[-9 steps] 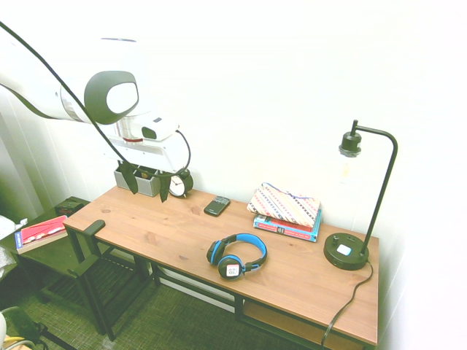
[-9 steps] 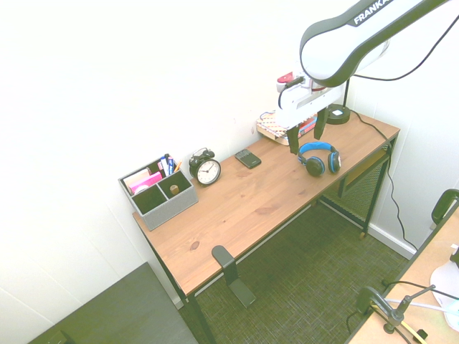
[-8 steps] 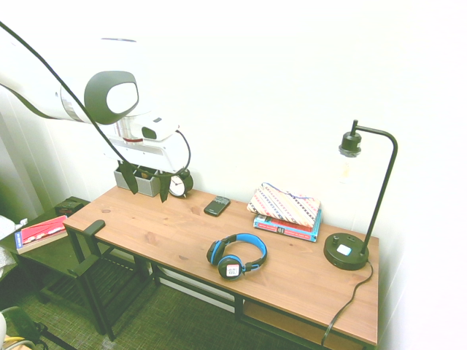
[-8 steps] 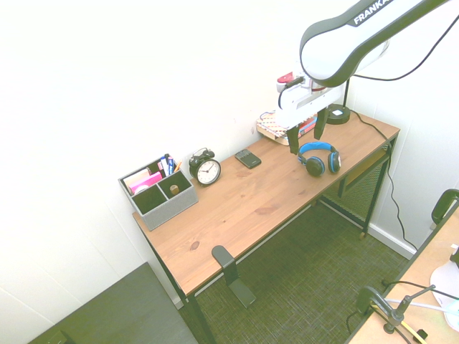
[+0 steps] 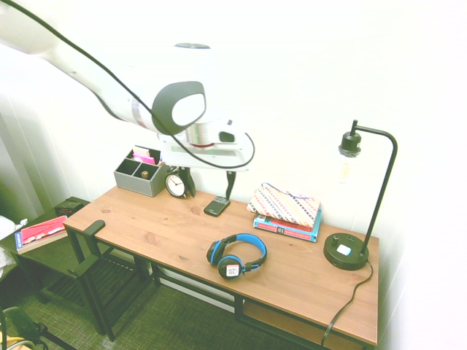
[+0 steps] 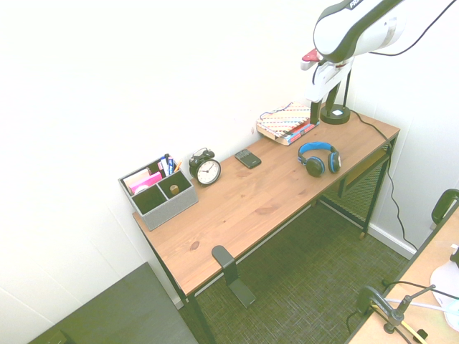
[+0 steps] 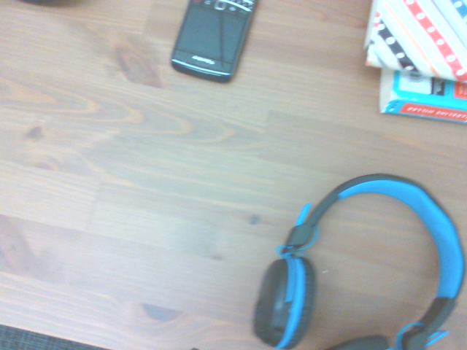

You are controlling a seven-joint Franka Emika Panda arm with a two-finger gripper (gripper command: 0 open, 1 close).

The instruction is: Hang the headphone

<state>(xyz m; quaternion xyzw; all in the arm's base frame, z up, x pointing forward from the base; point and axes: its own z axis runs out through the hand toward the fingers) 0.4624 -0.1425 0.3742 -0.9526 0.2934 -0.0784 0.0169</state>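
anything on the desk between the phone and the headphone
No, just bare desk between the phone and the headphone, clearest in the wrist view.

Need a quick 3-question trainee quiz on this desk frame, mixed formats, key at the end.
1. True or false: the gripper is holding the headphone.
2. Multiple choice: what lies directly under the striped pouch? A) phone B) books C) lamp base
3. Fill in: the alarm clock stands between the grey organizer and the ____.

Key
1. False. The headphone lies flat on the desk, and the gripper hangs open above the desk, apart from it.
2. B. The pouch rests on the books.
3. Phone.
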